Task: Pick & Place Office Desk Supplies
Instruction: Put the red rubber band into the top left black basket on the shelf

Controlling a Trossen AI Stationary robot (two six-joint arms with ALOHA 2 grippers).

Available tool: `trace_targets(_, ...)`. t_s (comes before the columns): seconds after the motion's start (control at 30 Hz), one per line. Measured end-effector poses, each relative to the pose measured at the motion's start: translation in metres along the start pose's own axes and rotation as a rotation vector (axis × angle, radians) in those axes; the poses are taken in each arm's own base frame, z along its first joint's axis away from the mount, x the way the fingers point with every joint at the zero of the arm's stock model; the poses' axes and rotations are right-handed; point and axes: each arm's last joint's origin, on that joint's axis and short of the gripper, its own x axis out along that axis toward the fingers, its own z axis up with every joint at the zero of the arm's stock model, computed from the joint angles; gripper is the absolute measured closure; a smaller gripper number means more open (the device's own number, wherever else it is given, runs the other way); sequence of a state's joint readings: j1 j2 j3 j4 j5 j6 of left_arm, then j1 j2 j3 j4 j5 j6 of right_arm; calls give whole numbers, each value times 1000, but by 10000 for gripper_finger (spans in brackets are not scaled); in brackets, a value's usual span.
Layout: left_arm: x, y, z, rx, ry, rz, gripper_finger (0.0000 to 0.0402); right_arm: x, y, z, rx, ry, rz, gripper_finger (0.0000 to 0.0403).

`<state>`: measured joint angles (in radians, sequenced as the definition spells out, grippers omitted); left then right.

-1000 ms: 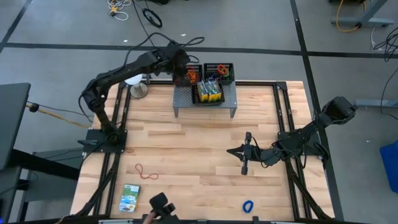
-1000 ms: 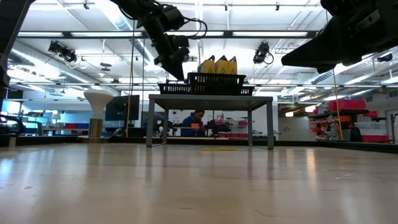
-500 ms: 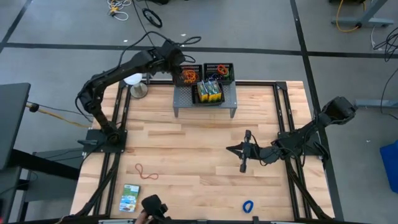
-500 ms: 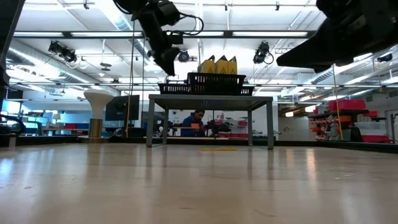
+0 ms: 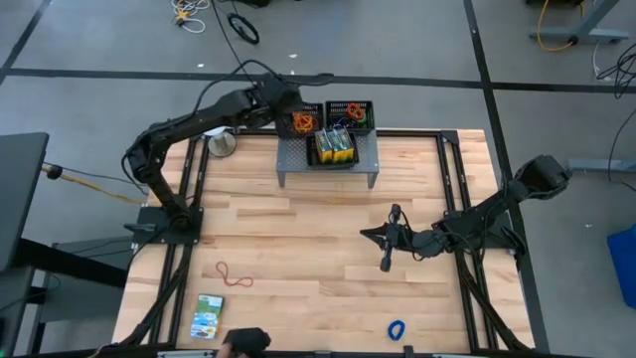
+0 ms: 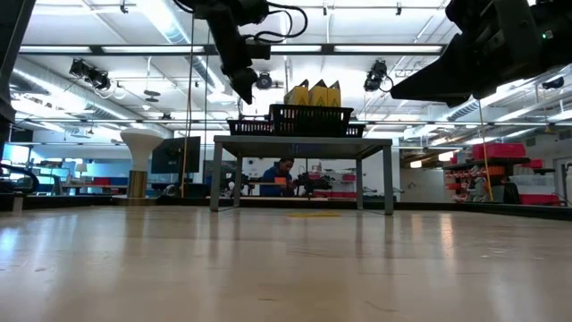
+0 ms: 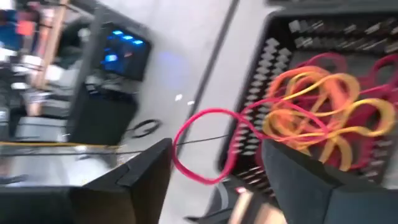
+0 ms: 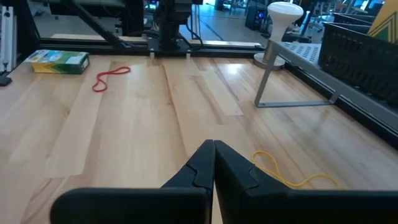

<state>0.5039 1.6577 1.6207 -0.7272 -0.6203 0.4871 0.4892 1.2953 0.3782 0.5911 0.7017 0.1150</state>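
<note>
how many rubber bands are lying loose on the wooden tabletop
3: a red band near the front left, a blue band at the front right, a yellow band beside the shelf. More may be hidden.

Wooden table (image 5: 318, 239), grey shelf (image 5: 328, 164), red band (image 5: 235, 275), green-white box (image 5: 209, 317), blue band (image 5: 397, 329)

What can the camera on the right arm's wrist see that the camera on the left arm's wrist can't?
Only the right wrist view shows the wooden table with a red rubber band, a green-white box and a yellow band. Only the left wrist view shows the open left gripper over a mesh tray of tangled bands. Both show their own dark fingers.
</note>
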Motion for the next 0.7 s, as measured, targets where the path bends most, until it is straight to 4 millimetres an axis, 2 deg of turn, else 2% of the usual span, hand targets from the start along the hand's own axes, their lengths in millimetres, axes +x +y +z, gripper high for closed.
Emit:
trace_targets(0.2, -6, -2, 7, 120, 2, 115, 127, 0, 0, 1, 12, -5, 3, 392)
trace_targets(0.43, -13, -10, 15, 213, -54, 91, 126, 0, 1, 0, 6, -1, 20, 392)
trace_targets(0.5, -14, -13, 13, 222, -52, 55, 128, 0, 1, 0, 6, -1, 22, 392)
trace_targets(0.57, -16, -13, 9, 191, -47, -52, 132, 0, 1, 0, 6, -1, 22, 392)
trace_targets(0.7, -14, 4, 1, -18, -75, -316, 146, 0, 1, 0, 3, 0, 22, 392)
